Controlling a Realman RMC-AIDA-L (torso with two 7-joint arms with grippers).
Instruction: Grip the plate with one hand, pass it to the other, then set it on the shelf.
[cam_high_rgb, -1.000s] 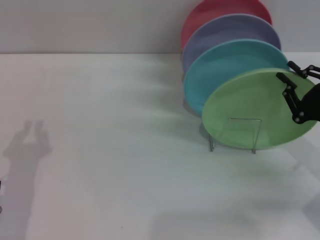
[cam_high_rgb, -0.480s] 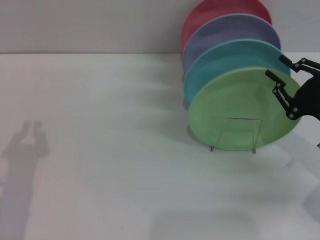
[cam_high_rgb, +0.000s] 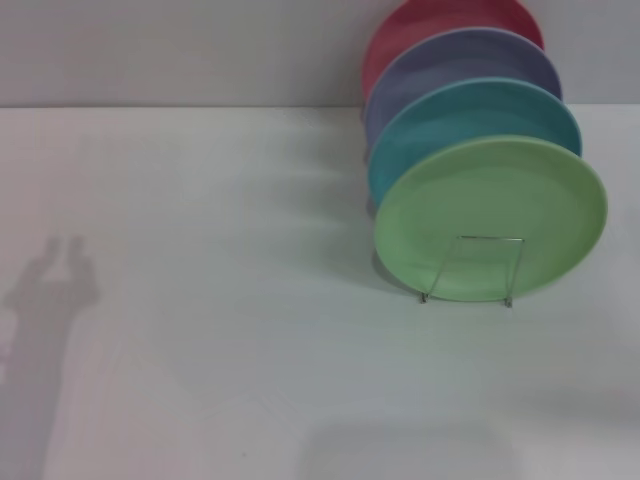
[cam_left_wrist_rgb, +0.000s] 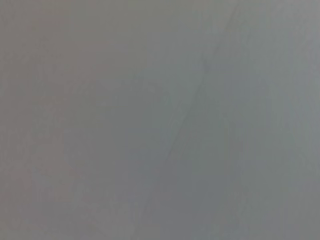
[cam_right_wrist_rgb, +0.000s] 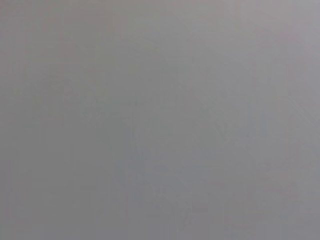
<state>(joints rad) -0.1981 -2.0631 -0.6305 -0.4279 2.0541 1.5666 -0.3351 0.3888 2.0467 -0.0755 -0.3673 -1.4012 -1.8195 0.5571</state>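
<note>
- The plate (cam_high_rgb: 490, 218) stands on edge in the rack (cam_high_rgb: 470, 270), at 3 o'clock on the table (cam_high_rgb: 200, 300), frontmost of the row.
- Behind it, overlapping toward 12 o'clock: turquoise plate (cam_high_rgb: 450, 115), lavender plate (cam_high_rgb: 440, 60), red plate (cam_high_rgb: 420, 20).
- Neither gripper appears; both wrist views give only blank grey, perhaps tabletop, but the left is part open; the right one's finger state cannot be told.

Neither arm nor gripper appears in the head view; both wrist views give only a plain grey field with no fingers in them, but the left gripper is part open and up off the table; the pose and finger state of the right gripper cannot be told
</note>
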